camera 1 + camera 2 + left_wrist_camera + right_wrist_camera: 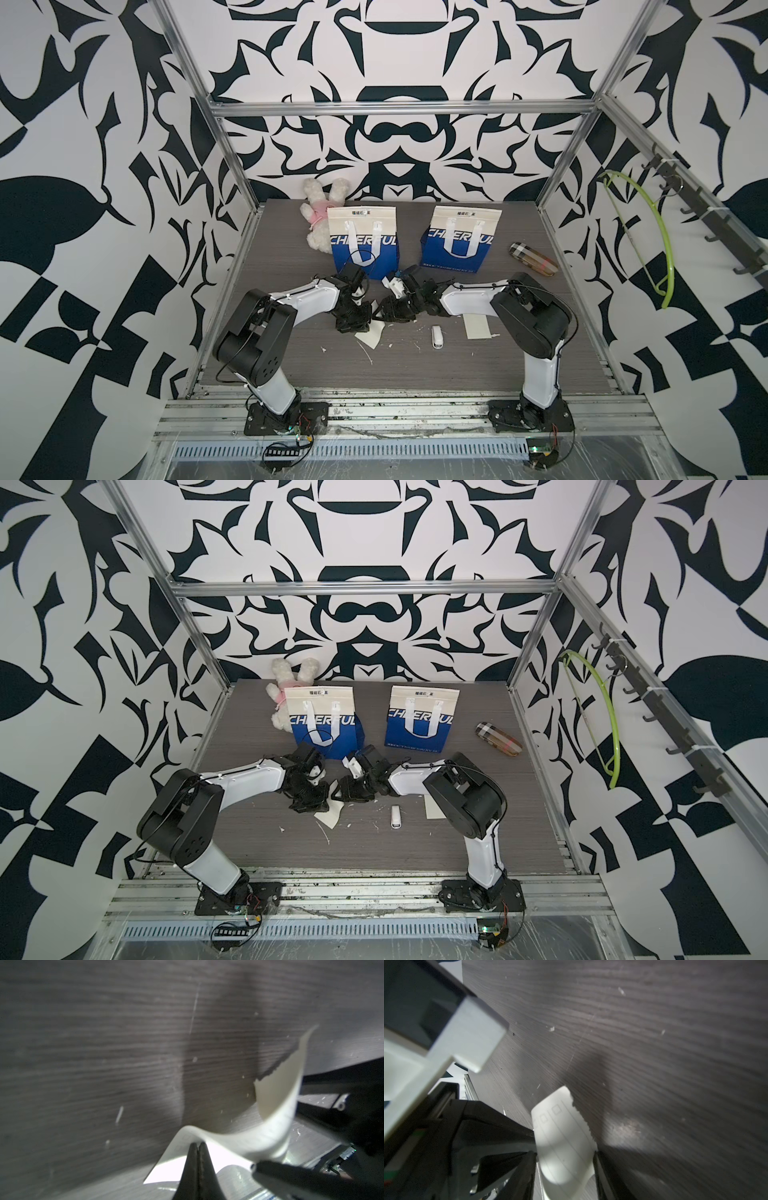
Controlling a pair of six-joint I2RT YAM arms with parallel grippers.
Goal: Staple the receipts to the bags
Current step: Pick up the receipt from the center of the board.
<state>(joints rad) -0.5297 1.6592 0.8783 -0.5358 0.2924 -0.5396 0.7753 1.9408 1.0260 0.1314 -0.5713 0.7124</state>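
Black-and-white swirling walls all round, and below them a dark grey wood-grain worktop (415,374) flecked with white paper scraps. At the back stand two boxy cream-and-blue "CHEERFUL" tote bags, one bag (361,245) beside a plush rabbit (320,216), the other bag (457,245) nearer a plaid pouch (532,259).

Both arms meet mid-worktop, just in front of the bags. The left hand (198,1145) is pinched tight on the edge of a cream-white paper receipt (276,1118), which arches up off the surface, one edge ragged. The right hand (564,1155) stands partly open, its fingers (529,1174) either side of that curled slip. I can't tell whether they're pressing it.

The second receipt (478,326) lies flat by the right arm. The small white stapler (436,336) sits untouched between the slips.

Here's the worry: two hands on one thin slip. If they pull against each other, it could tear from that ragged edge. If the right hand closes on the curl, it could crease. If the left hand lets go too soon, the slip drops.
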